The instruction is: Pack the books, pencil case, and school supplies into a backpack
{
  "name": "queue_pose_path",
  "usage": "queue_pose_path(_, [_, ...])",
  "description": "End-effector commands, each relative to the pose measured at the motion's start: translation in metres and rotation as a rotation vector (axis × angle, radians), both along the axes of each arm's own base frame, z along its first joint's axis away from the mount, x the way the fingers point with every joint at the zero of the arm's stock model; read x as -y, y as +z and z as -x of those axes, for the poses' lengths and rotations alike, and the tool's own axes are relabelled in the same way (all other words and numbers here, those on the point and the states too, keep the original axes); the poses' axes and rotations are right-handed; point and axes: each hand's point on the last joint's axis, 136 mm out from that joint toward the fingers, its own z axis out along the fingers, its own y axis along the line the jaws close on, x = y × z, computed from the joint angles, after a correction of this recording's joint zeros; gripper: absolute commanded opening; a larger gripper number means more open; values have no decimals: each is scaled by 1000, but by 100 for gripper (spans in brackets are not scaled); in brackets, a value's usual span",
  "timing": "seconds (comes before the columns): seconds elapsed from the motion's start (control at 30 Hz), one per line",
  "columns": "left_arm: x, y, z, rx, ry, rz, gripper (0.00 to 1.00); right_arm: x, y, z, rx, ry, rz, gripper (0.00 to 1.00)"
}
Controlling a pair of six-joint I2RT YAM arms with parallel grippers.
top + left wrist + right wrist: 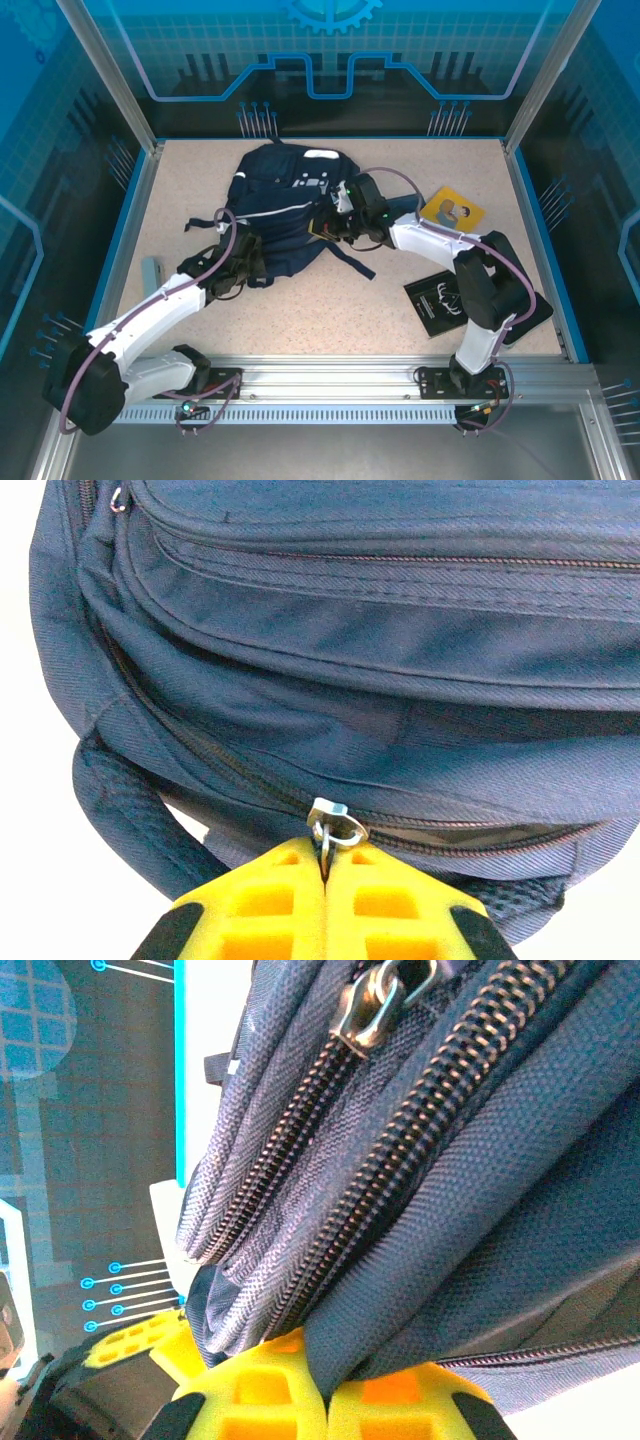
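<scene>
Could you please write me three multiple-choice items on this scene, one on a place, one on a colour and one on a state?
1. Where does the yellow book lie?
A. on the table, right of the backpack
B. inside the backpack
C. at the table's left edge

2. What colour is the backpack?
A. red
B. green
C. navy blue

3. What is the left claw doing?
A. hanging open
B. shut on the metal zip pull
C. shut on a strap

Answers: 1 A, it lies flat on bare table beside the backpack; 2 C, the fabric reads navy in each view; 3 B, its yellow fingers pinch the pull's ring.
</scene>
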Motion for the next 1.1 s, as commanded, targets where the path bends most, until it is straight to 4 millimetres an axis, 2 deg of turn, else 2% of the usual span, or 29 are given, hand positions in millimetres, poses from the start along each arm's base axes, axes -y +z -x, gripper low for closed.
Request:
queue_pose_path(0.0, [-24,-13,-7,-9,68,-66,0,18,-2,-14,56,15,18,1])
queue_pose_path(0.17, [-31,-17,-14,-29,66,-64,0,35,-10,-10,66,63,55,1])
queue_pose_path(0.3, [-26,-14,-18,-8,17,-59,0,46,-10,-5,76,75,98,3])
queue_pose_path(0.4, [0,-6,-18,37,-119,27,0,48,-2,-4,87,78,100,14])
queue_pose_path(0.47, [19,6,-16,102,-216,73,0,50,6,0,89,55,94,37])
queue_pose_path(0.5, [27,10,-14,129,-258,92,0,52,7,2,90,33,98,43])
queue_pose_path(0.63, [61,29,0,193,-399,200,0,71,10,11,34,-102,136,59])
queue_pose_path(0.77, [90,34,16,178,-506,230,0,89,6,24,-63,-231,184,64])
queue_pose_path(0.93, [123,37,35,137,-629,289,0,89,-1,45,-211,-305,228,64])
queue_pose_path(1.07, [141,30,45,71,-692,303,0,83,-7,63,-316,-330,228,66])
